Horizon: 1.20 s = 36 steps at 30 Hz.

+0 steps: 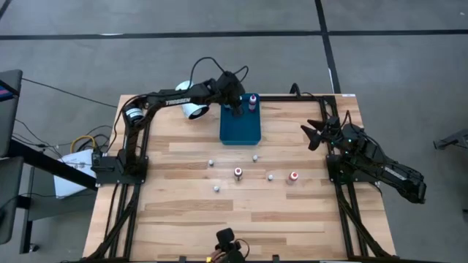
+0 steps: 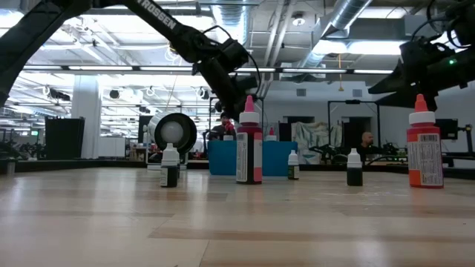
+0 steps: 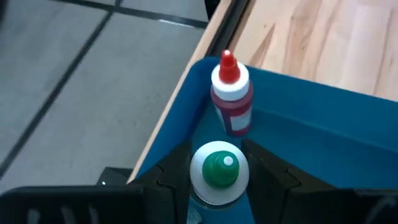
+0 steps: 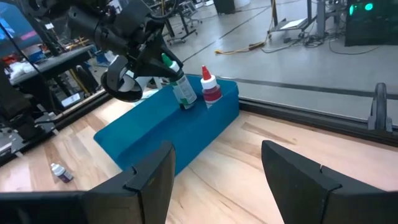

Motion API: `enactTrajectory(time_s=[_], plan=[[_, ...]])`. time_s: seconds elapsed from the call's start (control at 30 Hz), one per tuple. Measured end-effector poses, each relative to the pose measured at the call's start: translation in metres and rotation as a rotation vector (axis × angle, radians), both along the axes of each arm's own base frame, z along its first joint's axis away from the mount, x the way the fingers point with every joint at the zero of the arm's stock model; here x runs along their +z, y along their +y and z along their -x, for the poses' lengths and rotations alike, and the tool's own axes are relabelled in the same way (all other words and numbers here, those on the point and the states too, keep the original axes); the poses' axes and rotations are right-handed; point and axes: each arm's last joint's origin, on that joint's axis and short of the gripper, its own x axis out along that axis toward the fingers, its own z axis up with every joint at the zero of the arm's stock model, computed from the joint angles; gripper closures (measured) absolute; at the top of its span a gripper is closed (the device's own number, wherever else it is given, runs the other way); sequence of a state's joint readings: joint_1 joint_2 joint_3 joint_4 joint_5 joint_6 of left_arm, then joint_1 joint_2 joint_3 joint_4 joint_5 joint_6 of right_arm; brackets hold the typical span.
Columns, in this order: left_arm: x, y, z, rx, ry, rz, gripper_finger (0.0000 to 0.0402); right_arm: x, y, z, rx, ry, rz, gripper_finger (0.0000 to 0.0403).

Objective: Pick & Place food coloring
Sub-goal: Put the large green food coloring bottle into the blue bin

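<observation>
On the near half of the table (image 1: 183, 219) you have the loose bottles standing upright on bare wood, well apart from one another. Look at the high view: a pink-topped bottle (image 1: 238, 172) stands at mid-table, a red-topped bottle (image 1: 293, 177) to its right, and small white-capped bottles are scattered around them, one at (image 1: 216, 188), one at (image 1: 270, 176), one at (image 1: 210, 163) and one at (image 1: 255, 157). In the low view the pink-topped one (image 2: 249, 142) and the red-topped one (image 2: 424, 143) rise tallest.

Off to your right side, the right gripper (image 1: 316, 134) waits above the table's right edge, its fingers (image 4: 149, 177) spread wide with nothing between them, facing the tray.

Farther back, the blue tray (image 1: 240, 131) sits near the table's far edge. Your left gripper (image 1: 235, 109) is over the tray's far end, and its fingers (image 3: 168, 180) are closed partway around a green-topped bottle (image 3: 219, 174), gripping it on both sides. The right wrist view shows that bottle (image 4: 181, 87) tilted over the tray's top. Just beside it, a second red-topped bottle (image 3: 231, 94) stands upright in the tray's far corner, against the wall; the two look close, but you cannot tell whether they touch.

Behind the left arm a large white cylinder (image 1: 194, 109) lies at the table's far edge.
</observation>
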<state>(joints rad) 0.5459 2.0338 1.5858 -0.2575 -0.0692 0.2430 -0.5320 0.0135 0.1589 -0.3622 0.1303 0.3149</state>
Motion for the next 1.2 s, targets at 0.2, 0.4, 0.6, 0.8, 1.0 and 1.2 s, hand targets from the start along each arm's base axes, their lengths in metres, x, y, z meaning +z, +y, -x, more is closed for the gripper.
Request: enactTrajectory(time_s=[0.2, 0.4, 0.6, 0.8, 1.0, 1.2], plan=[[-0.003, 0.007, 0.005, 0.015, -0.008, -0.002, 0.0295, 0.000, 0.000, 0.000, -0.001, 0.001, -0.001, 0.0178], [-0.004, 0.009, 0.006, 0.021, -0.013, -0.018, 0.0295, 0.000, 0.000, 0.000, -0.001, 0.001, -0.001, 0.0178], [-0.004, 0.009, 0.006, 0.016, -0.013, -0.013, 0.0295, 0.000, 0.000, 0.000, -0.001, 0.001, -0.001, 0.0178], [-0.018, 0.012, 0.003, 0.022, 0.014, -0.010, 0.0295, 0.000, 0.000, 0.000, 0.000, 0.001, -0.001, 0.0178], [-0.022, 0.016, 0.001, 0.031, 0.001, -0.036, 0.0295, 0.000, 0.000, 0.000, 0.002, 0.004, -0.003, 0.0178], [-0.022, 0.016, 0.001, 0.031, 0.006, -0.034, 0.0294, -0.001, 0.000, 0.000, 0.002, 0.009, -0.006, 0.0178]])
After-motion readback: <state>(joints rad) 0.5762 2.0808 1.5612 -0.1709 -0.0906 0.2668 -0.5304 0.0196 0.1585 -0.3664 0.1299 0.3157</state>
